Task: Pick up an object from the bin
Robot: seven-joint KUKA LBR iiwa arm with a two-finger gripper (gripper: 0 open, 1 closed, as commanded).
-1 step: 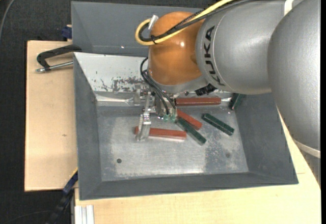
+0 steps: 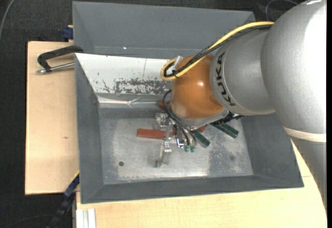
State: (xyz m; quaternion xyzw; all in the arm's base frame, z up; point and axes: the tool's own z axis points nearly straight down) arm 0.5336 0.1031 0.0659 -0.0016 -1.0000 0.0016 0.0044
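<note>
The pincer (image 2: 165,153) is hanging low over the middle of the bin (image 2: 155,30) floor, beneath the arm's orange cover (image 2: 193,92). The wrist is masking its working end, so I cannot tell whether it is standing apart or together. Just beside it, at about ten o'clock, a red-brown strip (image 2: 148,132) is lying flat on the floor, running from nine towards three o'clock with its right end slipping under the wrist. To my eye it is looking thin, stiff and light, so it is likely going to skate on the smooth metal. Pinching it across its narrow width near the middle is looking safer than taking it by an end. At two to three o'clock, some dark green pieces (image 2: 201,140) are poking out from under the wrist, near the pincer. A small dark speck (image 2: 121,164) is sitting well apart at eight o'clock.
</note>
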